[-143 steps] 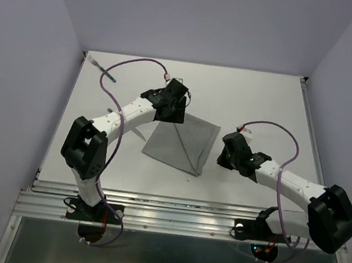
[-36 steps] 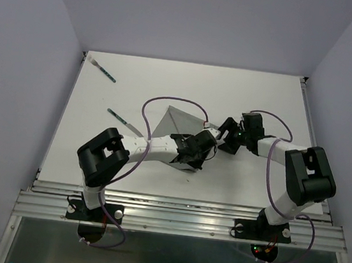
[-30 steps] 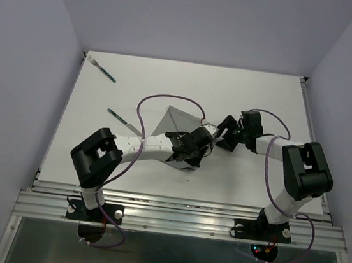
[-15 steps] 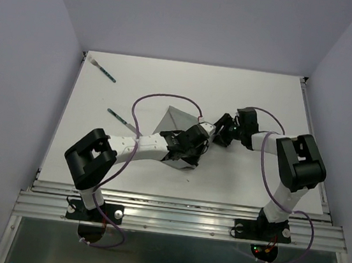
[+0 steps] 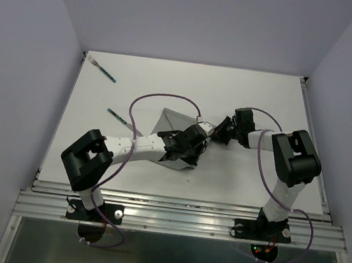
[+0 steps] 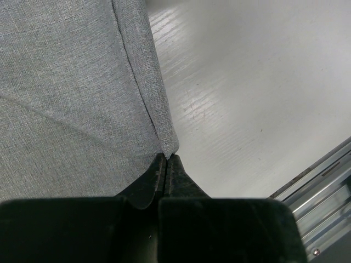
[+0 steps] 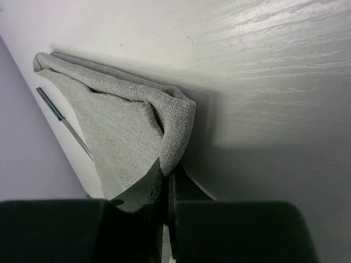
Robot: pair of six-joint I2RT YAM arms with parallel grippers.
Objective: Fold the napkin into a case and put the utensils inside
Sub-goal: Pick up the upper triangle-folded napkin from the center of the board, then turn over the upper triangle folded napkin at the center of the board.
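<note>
Folding is the step in hand: left claw and right claw each pinch a folded edge of the grey napkin in the middle of the counter, so the next move probably calls for drawing the cloth over together without slipping.

the grey napkin lies with its right edge folded over on the middle of the table, one teal-handled utensil near its left, the other utensil at the far-left corner.
</note>
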